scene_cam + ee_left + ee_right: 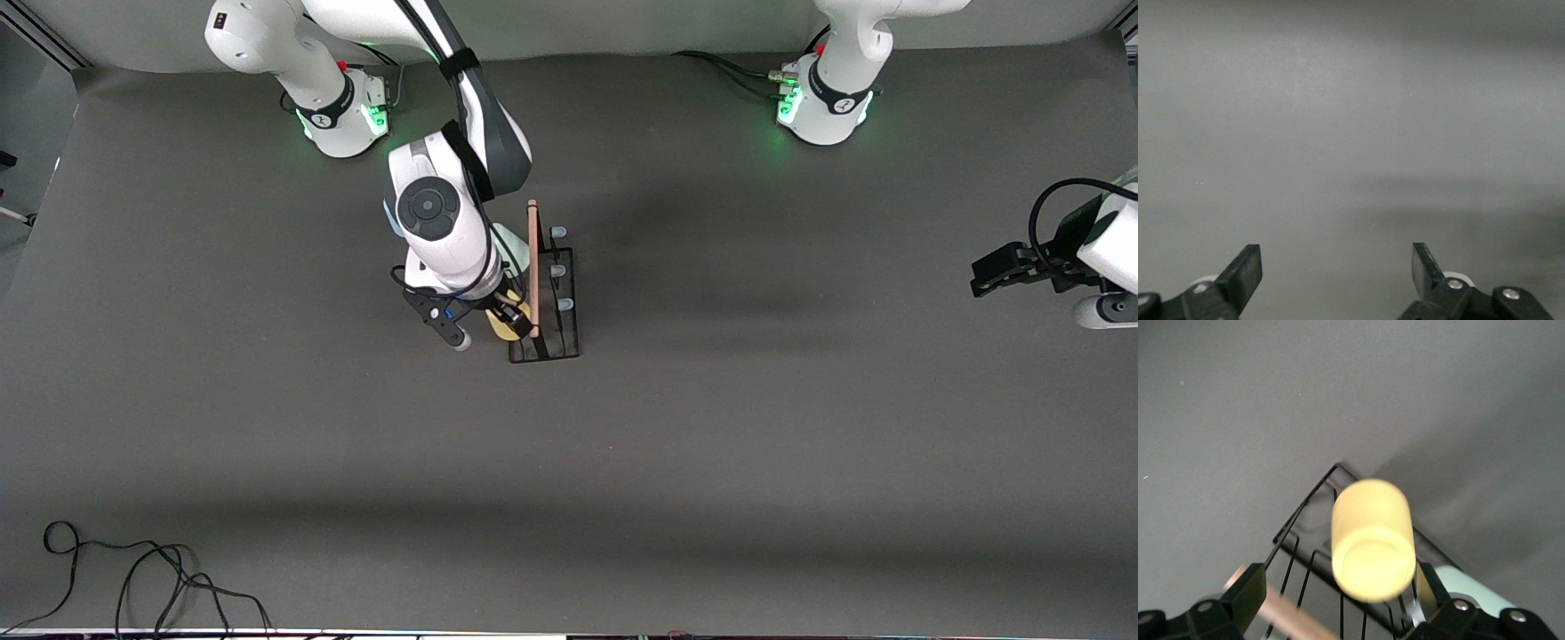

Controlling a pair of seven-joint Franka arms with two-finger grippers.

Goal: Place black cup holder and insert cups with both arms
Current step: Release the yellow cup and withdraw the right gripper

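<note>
The black cup holder (556, 307) stands mid-table, nearer the right arm's base, its wooden rod handle (532, 267) on top. Three bare pegs with pale tips (558, 269) show on the side toward the left arm. The yellow cup (500, 326) lies tipped over the rack's side toward the right arm. My right gripper (508, 316) is open above it. In the right wrist view the yellow cup (1371, 537) sits between the spread fingers (1248, 587), above the rack's wires (1301, 520); a pale green cup (1471, 593) is beside it. My left gripper (982, 277) (1336, 257) waits open and empty.
A pale green cup edge (516, 258) peeks out under the right arm by the rack. A black cable (133, 578) lies at the table's near edge toward the right arm's end. The left wrist view holds only grey table (1351, 133).
</note>
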